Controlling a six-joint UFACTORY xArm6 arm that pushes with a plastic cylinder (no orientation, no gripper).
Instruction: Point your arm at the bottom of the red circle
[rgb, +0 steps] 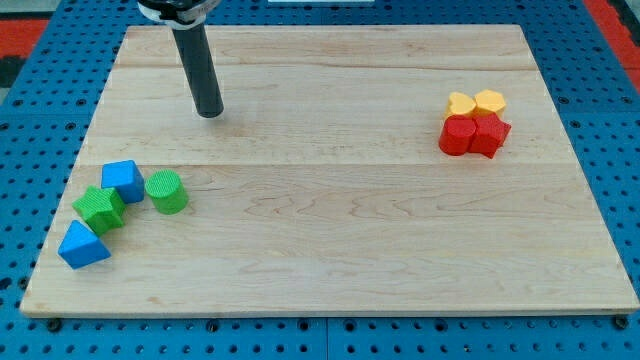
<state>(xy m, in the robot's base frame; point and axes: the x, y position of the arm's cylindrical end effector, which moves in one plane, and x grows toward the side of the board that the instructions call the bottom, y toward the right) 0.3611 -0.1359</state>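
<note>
nearest, a blue triangle (83, 246) sits lower left on the pale wooden counter (330, 220). my tip (210, 114) stands upper left, well apart from the red circle (458, 136). no fingers on this rod.

We see a pale wooden surface (340, 230) filling most of the view, made of long planks laid side by side, their seams running from the view's left to the view's right. The grain shows as soft brown streaks, and the front edge along the view's bottom looks slightly rounded. Around the board we see a blue pegboard base (30, 330), dotted with regular rows of small holes, visible at the view's left, right and bottom. At the view's top corners we make out patches of red flooring or matting (25, 25) beyond the blue. The light is even and bright, with only faint shadows.
</note>
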